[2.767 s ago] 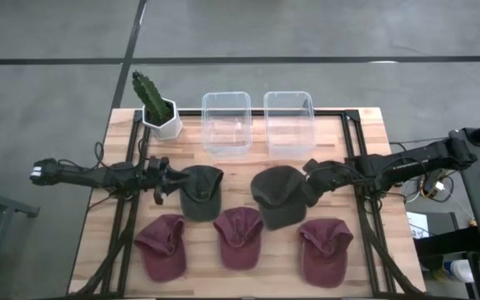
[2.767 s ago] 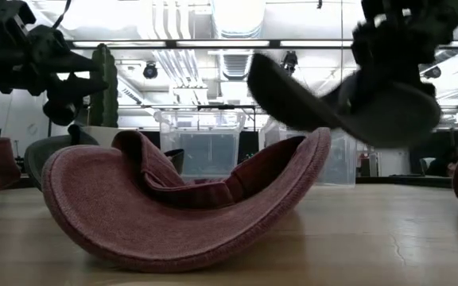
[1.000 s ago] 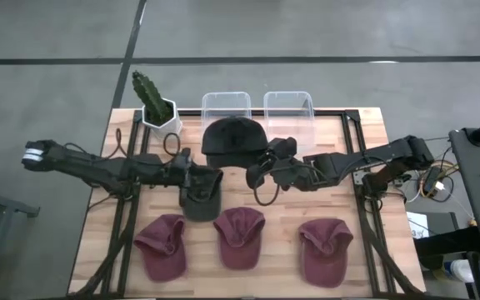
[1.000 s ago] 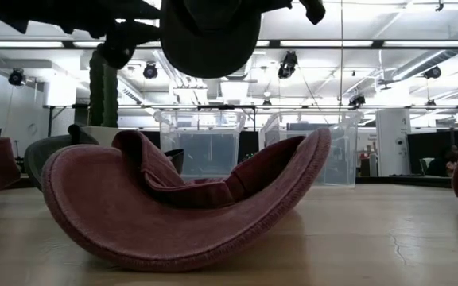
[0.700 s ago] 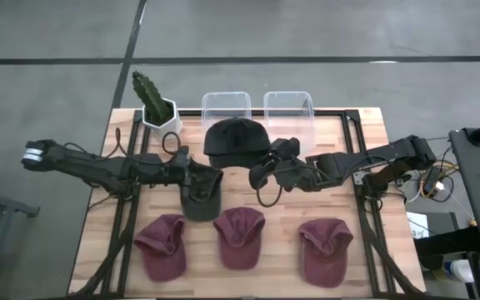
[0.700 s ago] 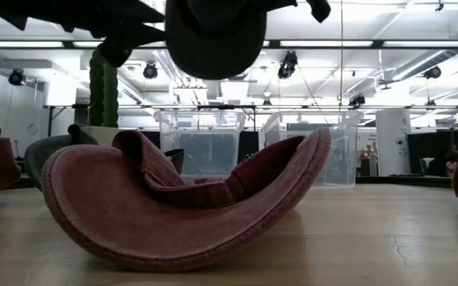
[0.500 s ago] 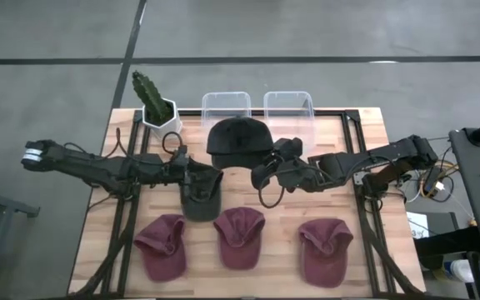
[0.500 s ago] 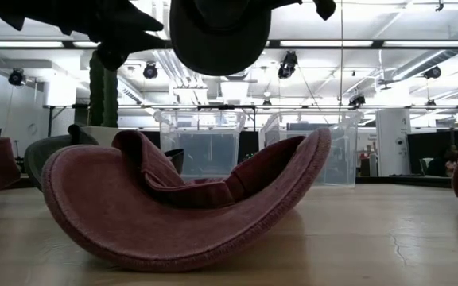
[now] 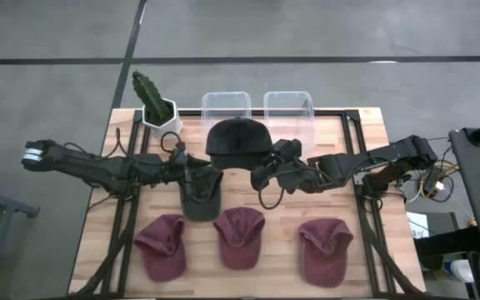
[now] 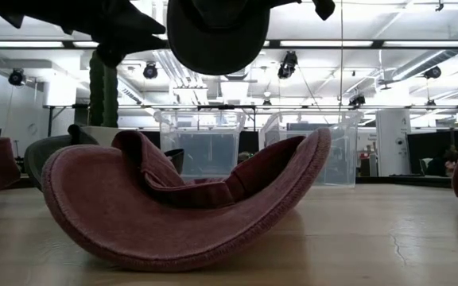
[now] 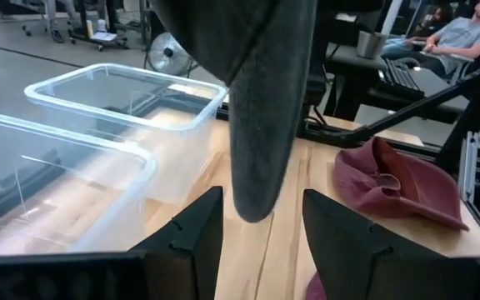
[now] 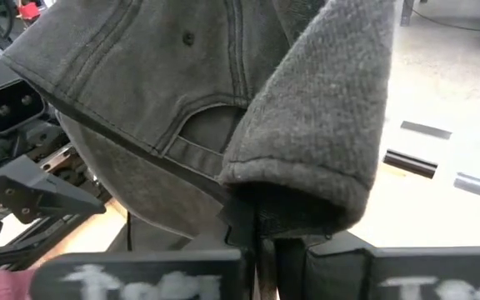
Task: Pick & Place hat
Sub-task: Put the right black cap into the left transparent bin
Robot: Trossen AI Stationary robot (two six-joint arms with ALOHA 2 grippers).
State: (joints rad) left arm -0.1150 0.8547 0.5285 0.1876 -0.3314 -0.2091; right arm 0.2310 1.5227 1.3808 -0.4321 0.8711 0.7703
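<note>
Right gripper (image 9: 267,171) clamped on the rim of a dark grey cap (image 9: 238,140), holding it up off the table — the cap hangs over the near edge of the left clear bin (image 9: 226,104), with the right clear bin (image 9: 288,102) beside it. Wrist view shows the cap fabric pinched between the dark fingers (image 12: 252,218). Left gripper (image 9: 192,176) sits over a second dark cap (image 9: 200,197) lying on the table (image 9: 365,125), fingers (image 11: 186,237) spread apart, nothing between them. Three maroon caps in the front row — left (image 9: 162,245), middle (image 9: 239,237), right (image 9: 325,250). Potted cactus (image 9: 152,104) at the back left corner. Low view: middle maroon cap (image 10: 185,202) fills the foreground, held grey cap (image 10: 217,33) overhead.
</note>
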